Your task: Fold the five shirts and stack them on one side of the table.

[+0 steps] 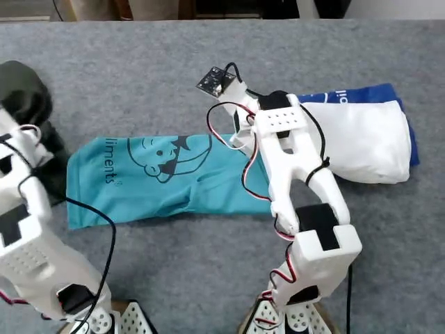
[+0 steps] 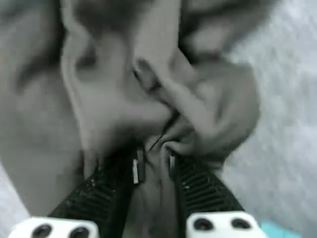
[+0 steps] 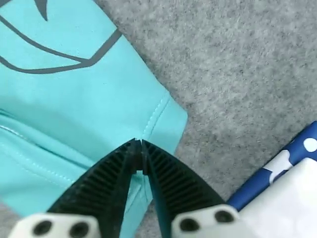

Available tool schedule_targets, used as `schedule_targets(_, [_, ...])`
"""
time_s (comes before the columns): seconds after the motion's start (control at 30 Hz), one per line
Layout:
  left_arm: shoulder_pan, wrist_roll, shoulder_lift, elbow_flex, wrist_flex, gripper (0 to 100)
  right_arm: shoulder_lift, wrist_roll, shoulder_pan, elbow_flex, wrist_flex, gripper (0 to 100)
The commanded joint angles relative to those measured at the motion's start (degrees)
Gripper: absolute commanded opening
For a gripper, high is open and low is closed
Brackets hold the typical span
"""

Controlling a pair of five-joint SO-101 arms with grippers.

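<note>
Teal shirt (image 1: 160,181) lies across the middle of the high view as a long band, folded lengthwise, with its printed side up on the grey tabletop (image 1: 208,264). At the right of the frame a white shirt (image 1: 361,142) sits folded on top of a blue shirt (image 1: 361,95), which looks like the start of the stack. A dark shirt (image 1: 24,97) is bunched at the upper left edge. The right hand (image 3: 139,148) rests on the hemmed corner of the teal shirt at the end nearer the stack. Its tips are pressed together, and I cannot tell whether any cloth is caught between them. The left hand (image 2: 153,161) is closed narrow on a rumpled fold of the dark shirt, with fabric pinched between its fingers (image 2: 136,166). The step in hand appears to be the crosswise fold of the teal shirt, with the dark one waiting its turn. Next, that hemmed end probably needs a firm pinch and a carry over toward the far end, edges kept square, before the folded bundle goes onto the white shirt. A loose pinch could let the thin cloth slip and undo the long fold.
</note>
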Motion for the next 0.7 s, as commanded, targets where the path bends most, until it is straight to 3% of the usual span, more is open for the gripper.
schedule_targets(0.0, [-5.5,1.1,2.8,-8.8,1.2,8,-3.2,-0.5,-1.5,0.6,0.0,0.2])
schedule_targets(0.27, [-14.6,1.0,10.7,-27.3,4.6,8,-3.2,-0.5,-1.5,0.7,0.1,0.2])
schedule_targets(0.43, [-9.8,1.0,10.2,-35.9,25.3,8,-3.2,-0.5,-1.5,0.5,0.0,0.2])
schedule_targets(0.53, [-3.3,1.0,8.2,-42.3,39.9,9,-3.2,-0.5,-1.5,0.5,0.1,0.2])
schedule_targets(0.67, [6.1,0.9,5.2,-48.4,55.6,17,-3.2,-0.5,-1.5,0.7,0.3,0.2])
